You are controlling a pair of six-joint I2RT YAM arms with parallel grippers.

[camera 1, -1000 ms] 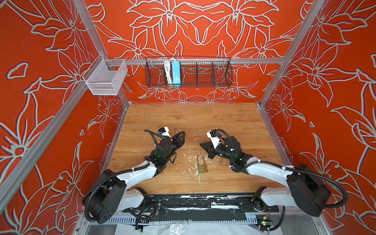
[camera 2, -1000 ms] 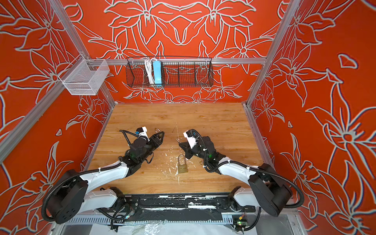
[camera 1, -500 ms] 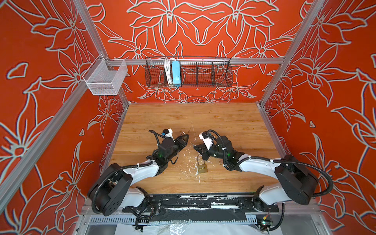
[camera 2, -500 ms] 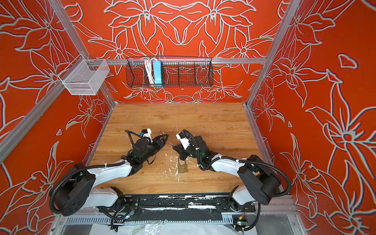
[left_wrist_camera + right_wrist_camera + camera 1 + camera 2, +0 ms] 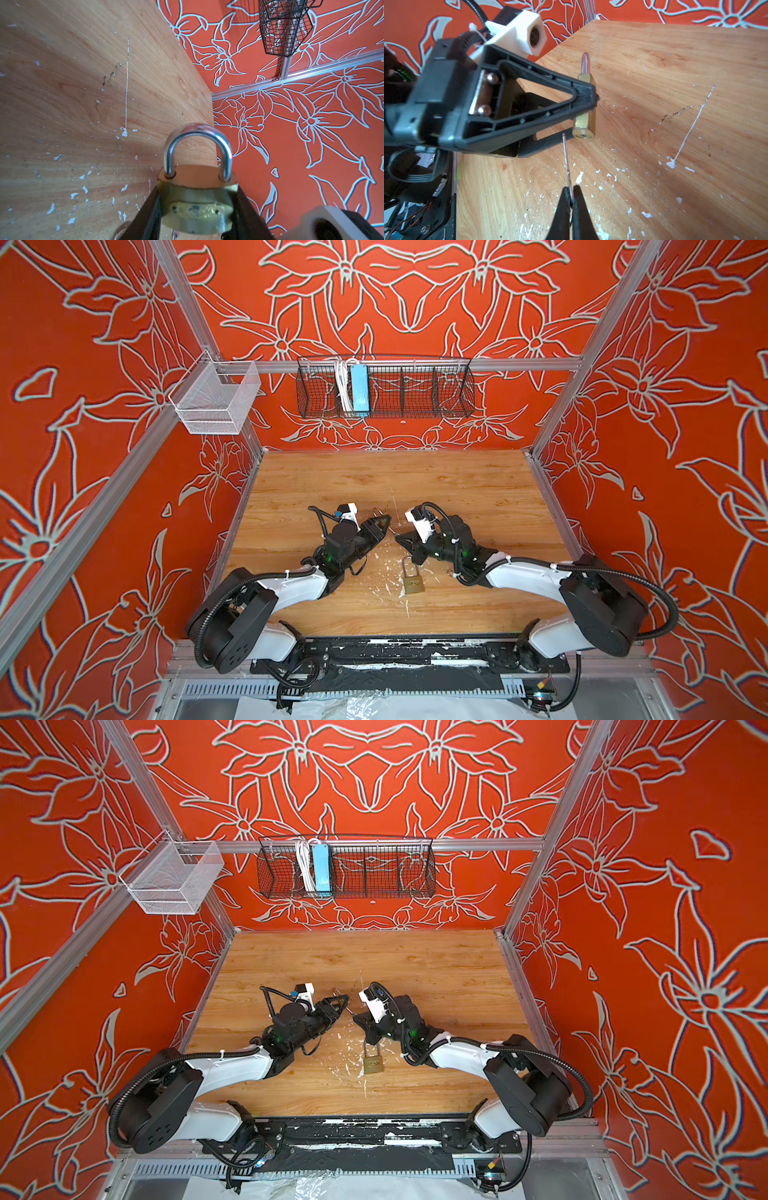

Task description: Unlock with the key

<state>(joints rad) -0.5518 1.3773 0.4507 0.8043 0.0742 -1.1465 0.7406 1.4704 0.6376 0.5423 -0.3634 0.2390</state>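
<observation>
Moved: key (image 5: 566, 160) and held padlock (image 5: 584, 124) have drawn together over the middle of the table (image 5: 457, 489), both arms swinging inward!
Key: thin blade seen edge-on, its tip just beside the lock's keyhole end, not in it.
Held padlock: brass body, both shackle legs seated.
Right gripper (image 5: 572, 193): jaws pinched tight on the key.
Left gripper (image 5: 197, 199): jaws clamped across the held padlock's body.
Second padlock (image 5: 412, 580): flat on the table, nearer the edge by the arm bases, clear of both grippers.
Wire basket (image 5: 384, 387): up on the back wall.
</observation>
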